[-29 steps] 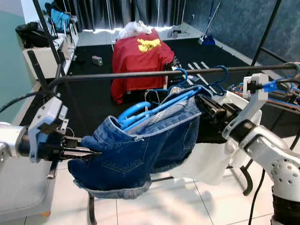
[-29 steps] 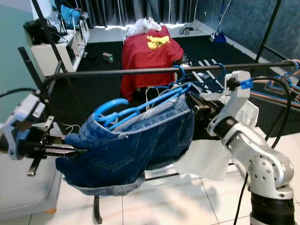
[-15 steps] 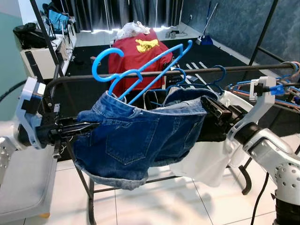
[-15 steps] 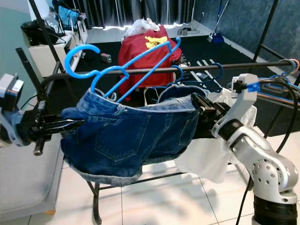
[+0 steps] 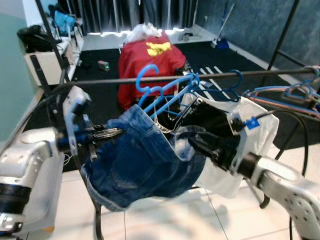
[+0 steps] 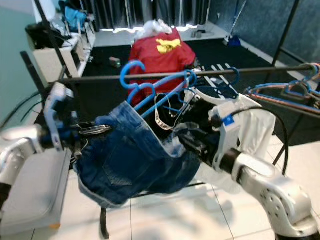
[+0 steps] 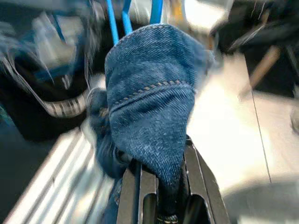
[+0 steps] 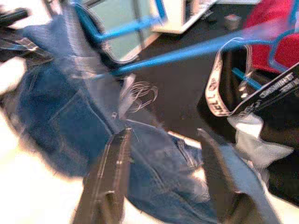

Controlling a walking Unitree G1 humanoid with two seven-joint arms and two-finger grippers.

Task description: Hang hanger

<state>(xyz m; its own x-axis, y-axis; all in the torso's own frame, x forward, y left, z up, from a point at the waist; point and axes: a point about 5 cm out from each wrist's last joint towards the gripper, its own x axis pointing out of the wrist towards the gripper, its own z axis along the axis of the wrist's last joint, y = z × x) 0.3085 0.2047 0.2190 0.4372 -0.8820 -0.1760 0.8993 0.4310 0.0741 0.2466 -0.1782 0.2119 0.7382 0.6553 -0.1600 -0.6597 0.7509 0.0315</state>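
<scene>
Left eye view — several blue hangers [image 5: 161, 93]; one denim shorts [image 5: 142, 165].

Daylight enters under the dark curtains [image 5: 125, 12] at the far wall, glaring white along the floor there; the white tiles [image 5: 165, 215] near the camera are bright, with soft shadows; both eye views are slightly soft; the left wrist view is heavily smeared around the sharper denim [image 7: 149, 107]; the right wrist view is blurred throughout, overexposed at one corner.
</scene>
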